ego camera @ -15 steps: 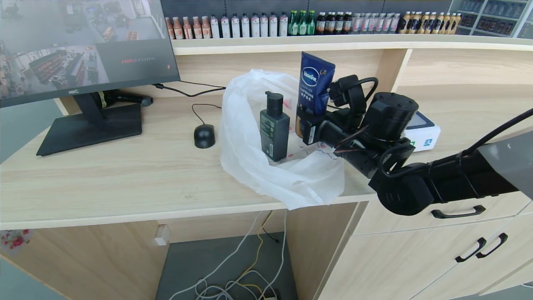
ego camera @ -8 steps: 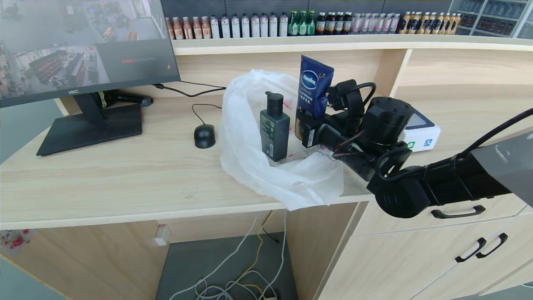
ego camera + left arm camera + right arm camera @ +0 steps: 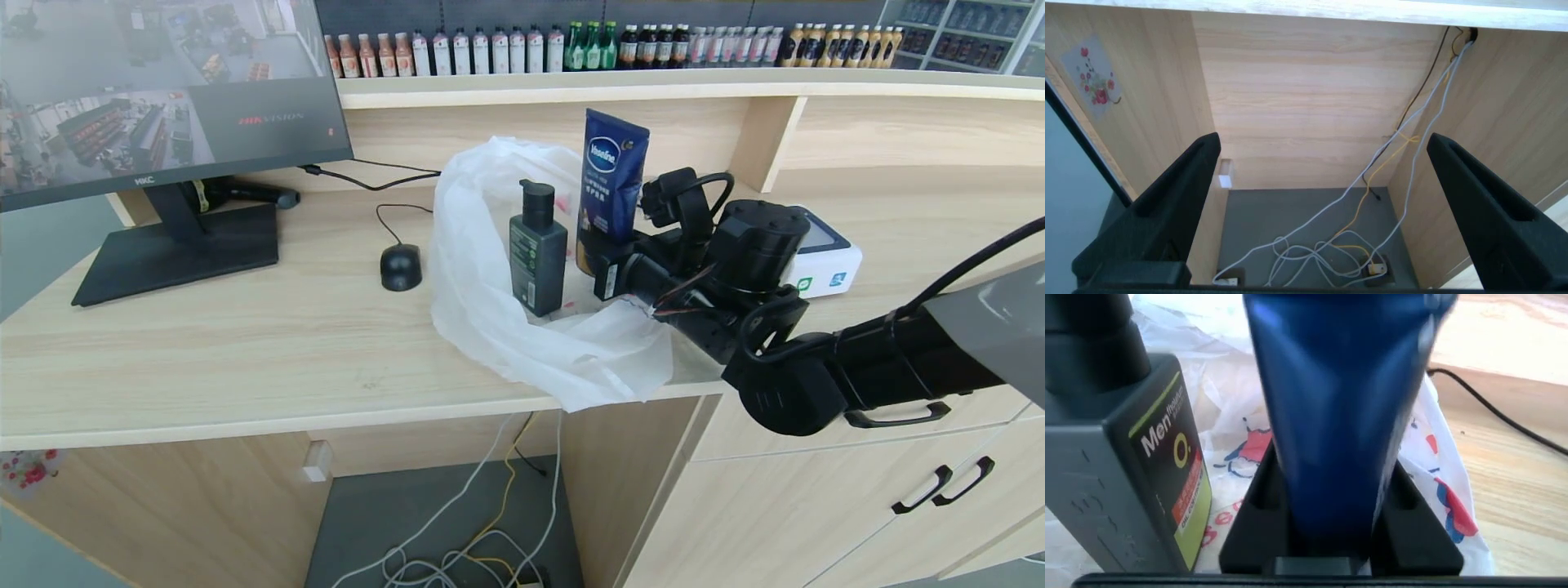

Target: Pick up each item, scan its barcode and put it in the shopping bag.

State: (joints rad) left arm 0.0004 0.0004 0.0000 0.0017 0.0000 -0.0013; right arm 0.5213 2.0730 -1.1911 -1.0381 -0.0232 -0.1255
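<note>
Over open mouth of shopping bag on worktop: right hand pinching blue tube at lower end, likely so it can go straight down beside dark bottle standing upright in bag. Tube's long axis near vertical, slight lean; crimped end up, cap end down, label toward head camera. Left hand below worktop, fingers spread, empty.

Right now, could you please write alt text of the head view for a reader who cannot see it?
The right gripper holds a dark blue tube upright at the mouth of an open white shopping bag on a wooden counter, next to a dark green bottle standing in the bag. A monitor and a mouse sit farther left.
</note>
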